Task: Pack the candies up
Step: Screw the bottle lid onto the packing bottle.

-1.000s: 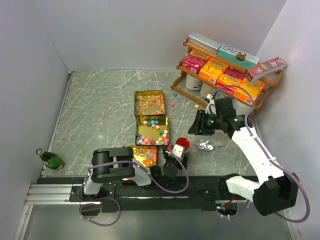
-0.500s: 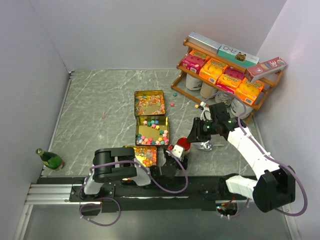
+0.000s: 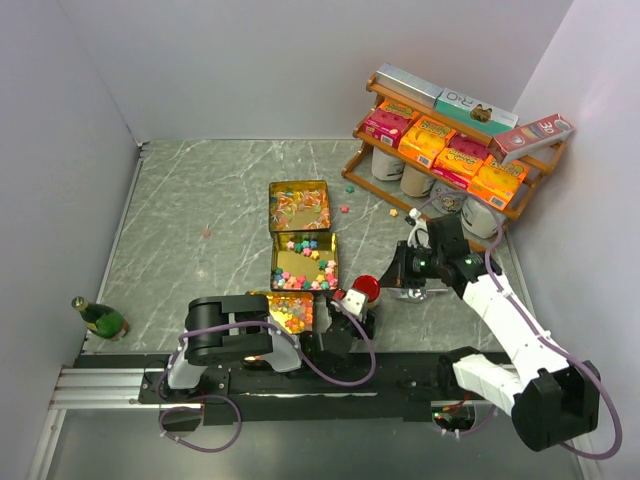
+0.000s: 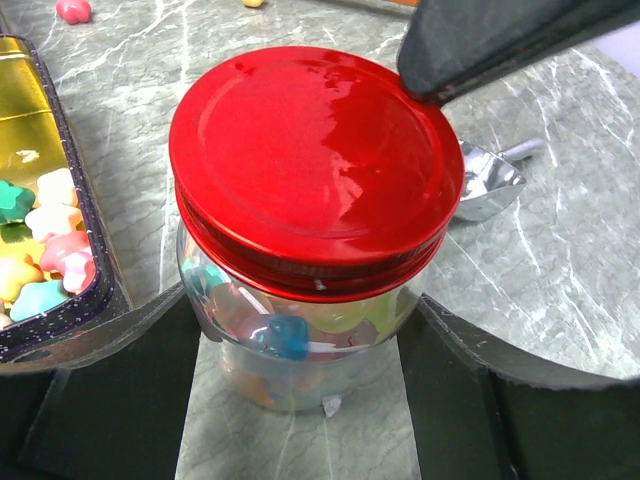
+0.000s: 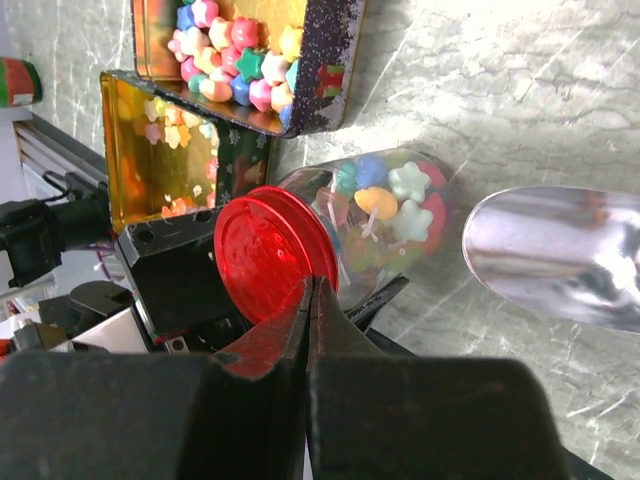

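A glass jar (image 4: 300, 340) with a red lid (image 4: 310, 160) holds mixed candies (image 5: 385, 210) and stands between the fingers of my left gripper (image 4: 300, 390). The fingers flank its sides and hold it. In the top view the jar (image 3: 366, 288) is near the front, with the left gripper (image 3: 352, 303) just in front of it. My right gripper (image 5: 312, 285) is shut and empty, its tips pressed together just over the lid's edge (image 5: 270, 250). More candies (image 5: 245, 55) lie in gold tins.
Three gold tins (image 3: 299, 205) (image 3: 304, 260) (image 3: 290, 312) stand in a row left of the jar. A metal scoop (image 3: 412, 292) lies just right of it. A wooden shelf (image 3: 450, 140) of boxes stands back right. A green bottle (image 3: 100, 318) lies front left. Loose candies (image 3: 345, 208) dot the table.
My right arm has swung down and toward the front from above the scoop to the jar's lid, and its jaws have shut. The left gripper and jar have not moved.
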Available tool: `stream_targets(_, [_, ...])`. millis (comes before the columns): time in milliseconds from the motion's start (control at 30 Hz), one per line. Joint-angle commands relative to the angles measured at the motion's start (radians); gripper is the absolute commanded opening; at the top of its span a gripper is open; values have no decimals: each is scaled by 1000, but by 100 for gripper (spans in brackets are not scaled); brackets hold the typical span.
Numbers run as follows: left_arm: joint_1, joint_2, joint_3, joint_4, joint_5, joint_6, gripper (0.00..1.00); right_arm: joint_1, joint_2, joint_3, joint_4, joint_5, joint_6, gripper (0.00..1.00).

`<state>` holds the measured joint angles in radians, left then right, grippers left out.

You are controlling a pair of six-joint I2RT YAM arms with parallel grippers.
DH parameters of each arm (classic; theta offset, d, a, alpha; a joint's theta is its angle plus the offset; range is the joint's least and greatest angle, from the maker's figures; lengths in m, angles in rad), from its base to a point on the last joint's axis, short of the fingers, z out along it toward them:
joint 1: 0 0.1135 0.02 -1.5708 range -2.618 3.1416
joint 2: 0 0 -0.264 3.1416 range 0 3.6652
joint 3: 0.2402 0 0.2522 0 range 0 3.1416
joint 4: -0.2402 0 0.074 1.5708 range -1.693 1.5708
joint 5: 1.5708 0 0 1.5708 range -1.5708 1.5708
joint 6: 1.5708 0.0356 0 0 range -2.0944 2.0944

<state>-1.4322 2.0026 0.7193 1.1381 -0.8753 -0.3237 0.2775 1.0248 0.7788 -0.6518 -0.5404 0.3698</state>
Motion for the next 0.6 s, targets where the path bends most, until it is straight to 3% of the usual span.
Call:
stream_targets(0, [10, 27, 19, -146, 71, -49, 59, 25, -43, -69, -94, -102, 21, 0])
stream_targets(200, [7, 15, 3, -143, 76, -19, 59, 23, -120, -33, -187, -93, 50, 0])
stream_targets(333, [-10, 4, -24, -110, 99, 26, 59, 23, -104, 68, -224, 48, 93, 1])
stream_targets(433, [-25, 1, -35, -112, 114, 46, 59, 15, -85, 137, -184, 140, 119, 15])
stream_targets(467, [-28, 2, -37, -121, 117, 49, 59, 17, -72, 161, -154, 145, 115, 28])
stream_targets(567, [-37, 8, -34, -129, 125, 55, 59, 15, 4, 192, -123, 131, 97, 39])
